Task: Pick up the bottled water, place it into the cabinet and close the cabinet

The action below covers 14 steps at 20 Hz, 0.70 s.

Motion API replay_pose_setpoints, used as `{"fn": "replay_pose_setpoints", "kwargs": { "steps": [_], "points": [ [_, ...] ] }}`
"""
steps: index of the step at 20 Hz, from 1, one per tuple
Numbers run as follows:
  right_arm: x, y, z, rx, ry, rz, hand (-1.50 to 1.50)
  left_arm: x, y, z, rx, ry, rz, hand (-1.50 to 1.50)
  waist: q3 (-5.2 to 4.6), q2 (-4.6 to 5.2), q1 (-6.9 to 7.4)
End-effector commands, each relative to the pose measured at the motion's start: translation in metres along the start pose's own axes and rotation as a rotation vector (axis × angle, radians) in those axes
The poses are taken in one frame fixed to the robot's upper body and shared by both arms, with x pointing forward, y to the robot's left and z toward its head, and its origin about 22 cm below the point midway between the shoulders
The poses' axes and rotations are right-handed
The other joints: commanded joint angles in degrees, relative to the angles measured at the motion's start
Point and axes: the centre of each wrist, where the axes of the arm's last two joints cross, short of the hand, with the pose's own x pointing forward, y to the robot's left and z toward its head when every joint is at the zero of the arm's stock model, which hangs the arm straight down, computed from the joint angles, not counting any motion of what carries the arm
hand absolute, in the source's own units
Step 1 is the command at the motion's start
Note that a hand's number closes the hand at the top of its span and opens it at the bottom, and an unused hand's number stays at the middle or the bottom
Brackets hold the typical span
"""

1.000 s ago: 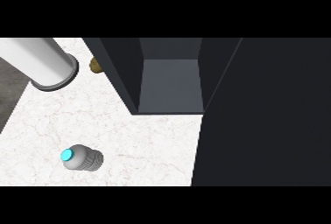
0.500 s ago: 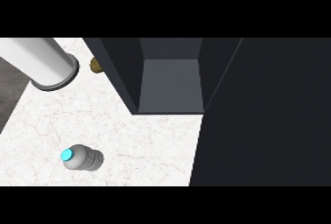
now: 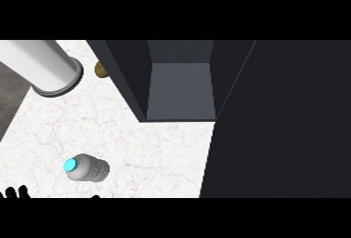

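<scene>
Bottle (image 3: 86,168) upright on counter (image 3: 158,144), near cabinet (image 3: 179,95), door open for loading. I see left hand (image 3: 14,193) fingertips only at bottom edge; finger state unreadable. Right hand absent.

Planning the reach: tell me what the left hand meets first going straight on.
Probably the grey cyan-capped bottle: the left hand points up the white marble counter, towards it; depth unclear.
</scene>
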Motion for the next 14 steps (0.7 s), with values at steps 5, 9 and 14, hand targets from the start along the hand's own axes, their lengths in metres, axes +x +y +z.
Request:
{"fn": "replay_pose_setpoints", "kwargs": {
  "steps": [5, 9, 14],
  "points": [
    [0.015, 0.002, 0.0, -0.032, -0.059, 0.101, -1.5, -0.051, -0.011, -0.008, -0.05, 0.033, 0.016, -1.5, -0.02, 0.14, 0.2],
    [0.032, 0.0, 0.018, -0.051, -0.066, 0.081, -1.5, -0.071, -0.021, -0.008, -0.033, 0.033, 0.006, -1.5, -0.04, -0.02, -0.32],
    [0.016, -0.006, 0.011, -0.023, -0.052, 0.094, -1.5, -0.081, -0.027, -0.013, -0.031, 0.043, 0.028, -1.5, 0.06, 0.15, 0.19]
  ]
}}
